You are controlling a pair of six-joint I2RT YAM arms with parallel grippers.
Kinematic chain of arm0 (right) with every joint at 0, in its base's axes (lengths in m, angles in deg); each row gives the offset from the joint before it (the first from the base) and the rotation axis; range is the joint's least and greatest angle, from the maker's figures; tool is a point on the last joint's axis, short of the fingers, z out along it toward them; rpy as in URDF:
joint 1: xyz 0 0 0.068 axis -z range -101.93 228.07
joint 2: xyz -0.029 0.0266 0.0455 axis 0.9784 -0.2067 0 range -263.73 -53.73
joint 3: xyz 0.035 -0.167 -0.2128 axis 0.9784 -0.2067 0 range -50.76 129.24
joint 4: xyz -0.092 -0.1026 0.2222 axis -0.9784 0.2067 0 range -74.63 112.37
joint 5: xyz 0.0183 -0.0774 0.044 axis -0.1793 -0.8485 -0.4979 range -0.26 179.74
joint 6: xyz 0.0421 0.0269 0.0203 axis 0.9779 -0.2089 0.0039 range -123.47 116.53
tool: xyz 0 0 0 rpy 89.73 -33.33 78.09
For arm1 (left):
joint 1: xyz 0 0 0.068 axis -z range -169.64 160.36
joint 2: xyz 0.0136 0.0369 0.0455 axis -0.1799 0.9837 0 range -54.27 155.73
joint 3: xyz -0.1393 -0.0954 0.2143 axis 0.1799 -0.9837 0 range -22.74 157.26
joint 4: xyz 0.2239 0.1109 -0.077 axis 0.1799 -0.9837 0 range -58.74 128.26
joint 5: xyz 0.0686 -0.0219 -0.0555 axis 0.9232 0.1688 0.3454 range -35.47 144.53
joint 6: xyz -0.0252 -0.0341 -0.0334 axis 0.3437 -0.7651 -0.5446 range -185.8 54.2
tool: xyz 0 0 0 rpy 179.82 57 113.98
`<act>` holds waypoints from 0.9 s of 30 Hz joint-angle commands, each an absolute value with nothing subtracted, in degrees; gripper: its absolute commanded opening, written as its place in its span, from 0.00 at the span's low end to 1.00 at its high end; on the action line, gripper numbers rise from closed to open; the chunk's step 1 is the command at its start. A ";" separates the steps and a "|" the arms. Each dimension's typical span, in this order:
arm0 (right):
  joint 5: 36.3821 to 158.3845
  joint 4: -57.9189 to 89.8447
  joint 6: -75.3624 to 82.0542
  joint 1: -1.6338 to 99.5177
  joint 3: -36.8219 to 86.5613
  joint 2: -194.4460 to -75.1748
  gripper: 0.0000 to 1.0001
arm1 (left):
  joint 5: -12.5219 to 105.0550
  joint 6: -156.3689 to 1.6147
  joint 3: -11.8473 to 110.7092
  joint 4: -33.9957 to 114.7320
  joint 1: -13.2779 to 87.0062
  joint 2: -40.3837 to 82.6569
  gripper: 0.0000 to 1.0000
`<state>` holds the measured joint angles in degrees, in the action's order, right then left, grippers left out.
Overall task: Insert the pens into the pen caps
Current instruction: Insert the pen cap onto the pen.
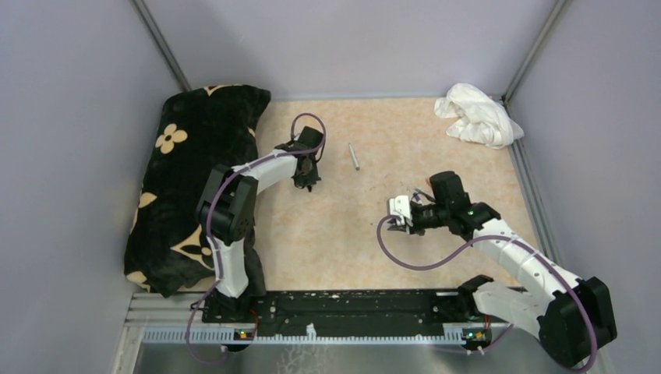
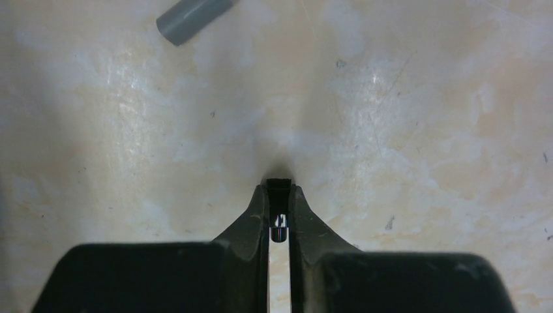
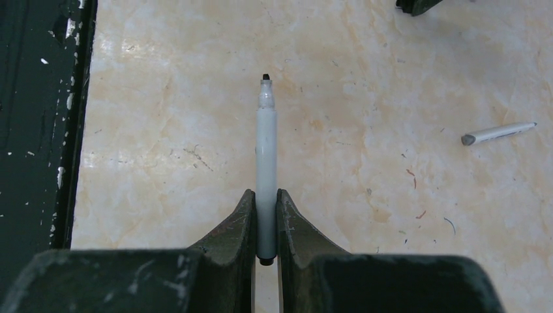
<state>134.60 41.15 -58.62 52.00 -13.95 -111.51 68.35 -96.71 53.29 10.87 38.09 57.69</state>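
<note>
Our right pincer (image 3: 266, 194) is clenched on the rear part of a white-barrelled pen (image 3: 265, 137). The long axis of the pen runs straight out from the fingers, with the bare black tip in front, pointing toward the left arm. Our left pincer (image 2: 279, 190) is well apart from it, to the left and farther from the bases. It is closed on a small black cap (image 2: 279, 229), low at the tabletop (image 2: 404, 130). We cannot tell which way the mouth of the cap faces. In our judgement, the tip must first be brought in line with that mouth.

The tabletop (image 3: 391, 195) looks glossy, the pen (image 3: 266, 163) smooth plastic
</note>
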 commanded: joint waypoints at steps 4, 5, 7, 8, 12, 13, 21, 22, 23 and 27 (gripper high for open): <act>140.74 38.05 -49.24 52.42 -10.33 -111.21 0.00 | 60.89 -96.13 43.71 15.75 38.32 40.15 0.00; 141.81 37.77 -47.51 52.43 -10.07 -111.52 0.00 | 59.09 -96.65 40.50 20.63 38.49 36.24 0.00; 143.92 36.98 -43.88 52.68 -9.54 -111.92 0.00 | 52.74 -97.96 31.98 29.02 38.62 27.63 0.00; 144.94 36.50 -41.96 52.90 -9.28 -112.06 0.00 | 49.40 -98.49 27.96 34.48 38.80 23.52 0.00; 150.04 35.65 -34.78 54.03 -7.84 -112.48 0.00 | 41.26 -103.42 13.38 54.66 39.30 9.12 0.00; 151.67 35.64 -33.01 54.27 -7.42 -112.49 0.00 | 39.44 -105.22 10.45 59.64 39.45 6.47 0.00; 159.72 38.43 -16.79 54.45 2.32 -114.02 0.00 | 41.05 -113.50 -2.68 89.76 44.92 -3.80 0.00; 161.11 37.84 -14.20 54.43 3.63 -114.22 0.00 | 42.34 -113.15 -3.04 92.44 47.03 -3.84 0.00; 162.06 36.60 -12.04 54.44 4.29 -114.34 0.00 | 43.91 -112.64 -3.31 96.02 48.80 -3.55 0.00; 164.61 32.62 -8.35 55.54 4.75 -113.77 0.00 | 50.04 -109.06 -2.45 109.76 54.98 -0.82 0.00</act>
<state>158.86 36.82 -16.09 54.06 2.58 -114.35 44.09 -111.10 -2.77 89.46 50.77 -2.39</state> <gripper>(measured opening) 0.090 0.117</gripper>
